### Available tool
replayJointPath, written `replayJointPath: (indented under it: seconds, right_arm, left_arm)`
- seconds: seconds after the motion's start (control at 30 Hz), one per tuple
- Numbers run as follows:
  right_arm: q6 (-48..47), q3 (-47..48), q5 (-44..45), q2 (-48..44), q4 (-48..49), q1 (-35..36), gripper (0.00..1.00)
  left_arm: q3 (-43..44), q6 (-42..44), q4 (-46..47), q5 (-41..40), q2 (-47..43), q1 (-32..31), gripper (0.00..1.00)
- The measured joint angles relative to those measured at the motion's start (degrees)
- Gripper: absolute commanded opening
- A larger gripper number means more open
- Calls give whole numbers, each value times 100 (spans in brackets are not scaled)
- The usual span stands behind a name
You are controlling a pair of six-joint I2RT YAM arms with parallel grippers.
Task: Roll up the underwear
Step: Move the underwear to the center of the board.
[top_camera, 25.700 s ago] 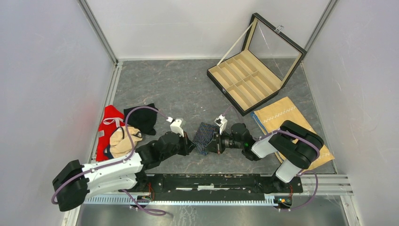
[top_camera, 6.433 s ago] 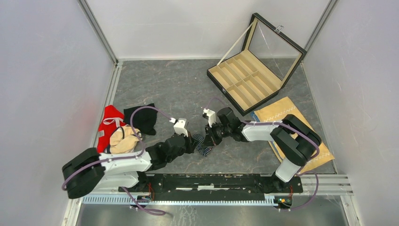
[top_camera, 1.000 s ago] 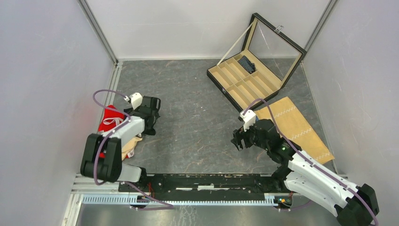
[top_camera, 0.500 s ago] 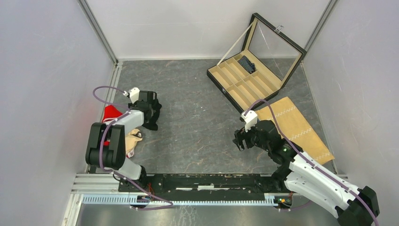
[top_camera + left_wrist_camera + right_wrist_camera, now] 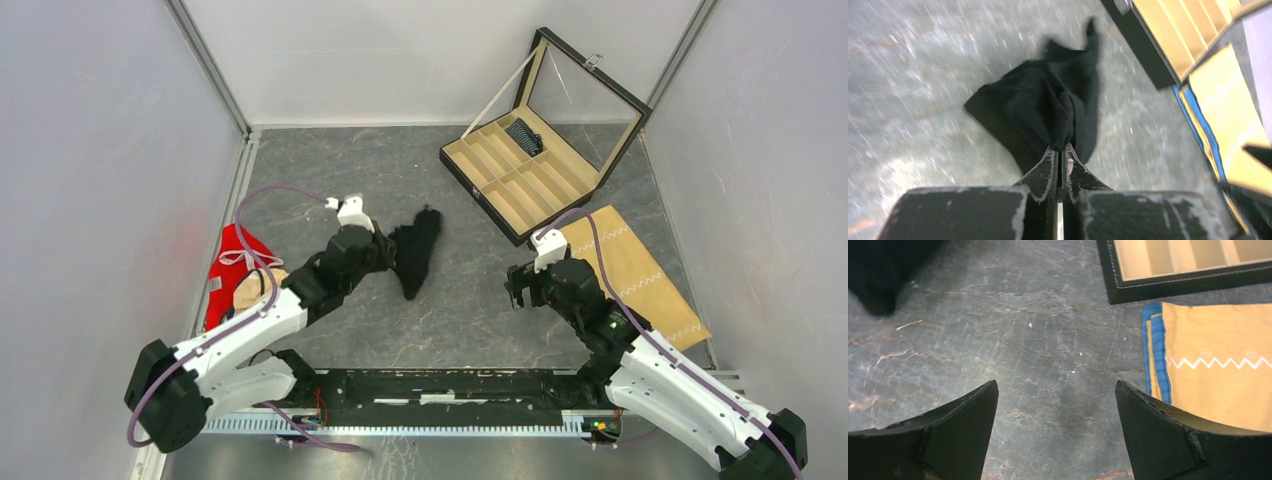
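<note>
My left tool [image 5: 386, 250] is pinched together on a bunch of the black briefs [image 5: 416, 250]. In its wrist camera the two fingers meet tip to tip [image 5: 1062, 151], with dark fabric [image 5: 1048, 105] gathered between them and spilling forward in loose folds. That view is blurred, so I cannot tell whether the cloth touches the counter [image 5: 400, 180] or hangs just above it. From overhead, the briefs sit a little left of the counter's middle, with one end pointing towards the far side and the other trailing towards me.

My right tool [image 5: 517, 288] hovers over bare grey counter on the right, its fingers spread wide apart with nothing between them [image 5: 1056, 386]. Its camera shows a corner of the black fabric at upper left. It also shows the tan cloth [image 5: 1218, 375] with white zigzag stitching at right, with a blue layer showing along that cloth's left edge.

At the far right stands an open box [image 5: 478, 198] with tan compartments and its glass lid [image 5: 585, 100] raised. The striped briefs [image 5: 522, 134] lie rolled in one of the far compartments. The tan cloth [image 5: 630, 265] lies flat just in front of the box. A red garment [image 5: 232, 262] and a beige garment [image 5: 250, 292] are heaped together by the left wall.
</note>
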Motion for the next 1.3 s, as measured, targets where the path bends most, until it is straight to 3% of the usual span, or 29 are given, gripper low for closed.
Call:
replayJointPath:
  seconds: [0.07,0.13,0.23,0.3,0.4,0.6,0.87,1.13,1.3]
  right_arm:
    - [120,-20,208,0,0,0,92]
    - [238,-63,354,0,7,0,93]
    - [376,-199,365,33,68,0,95]
    - [439,-286,323,122,114,0,96]
    - [485,-400,149,258,227,0,98]
    - [413,-551,-833,487,734,0,96]
    - [227,-372,-1987,1709,1307,11,86]
    - [243,223,-1558,2647,1456,-17,71]
    - [457,205,-1425,3005,1687,-140,62]
  left_arm:
    - [-382,-122,20,179,-350,-240,8]
    - [-848,-293,-48,306,-741,-350,29]
    - [-1480,-544,-365,341,-1368,-367,50]
    - [-1746,-721,-575,330,-1714,-367,58]
    - [-1967,-940,-881,297,-2192,-367,63]
    - [-1991,-1080,-975,210,-2339,-367,66]
    - [-1943,-1080,-540,476,-1161,-367,62]
    - [-1943,-1086,-122,610,-966,-367,37]
    - [-1943,-1086,-50,612,-966,-367,36]
